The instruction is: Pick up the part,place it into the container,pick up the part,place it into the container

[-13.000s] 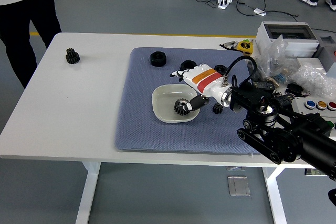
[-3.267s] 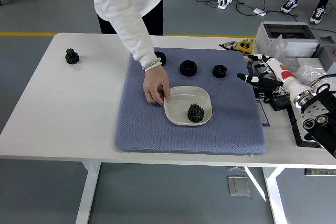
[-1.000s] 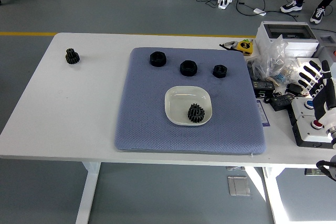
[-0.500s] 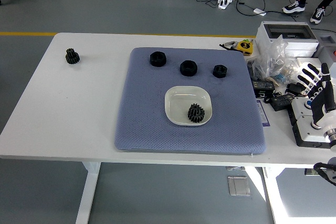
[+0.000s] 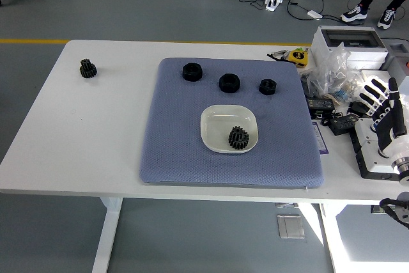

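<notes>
My right hand (image 5: 381,108) is up at the right edge of view, over the clutter beside the table's right end, well away from the mat. Its white fingers (image 5: 372,90) are spread and straight, and it holds nothing. I do not see my left hand at all.

The white table (image 5: 96,139) fills most of the view. On it lies a blue-grey mat (image 5: 185,151), roughly square, set right of centre. At the table's right end I see a grey box (image 5: 348,41), crumpled clear bags (image 5: 332,68) and a panel partly hidden by my hand.

A white dish (image 5: 220,119) with rounded corners sits on the mat, a little right of the mat's middle. One black gear (image 5: 238,138) lies inside it, in the near right part of the dish, touching the dish floor. It seems to lie on its side, its axis running roughly near to far; I cannot tell which end faces me.

Three black parts stand in a row along the mat's far side: the left one (image 5: 192,71), the middle one (image 5: 229,82) and the smaller right one (image 5: 268,86), each apart from the next. Their axes look upright.

Another small gear (image 5: 87,68) sits alone on bare table at the far left, well apart from the mat.
</notes>
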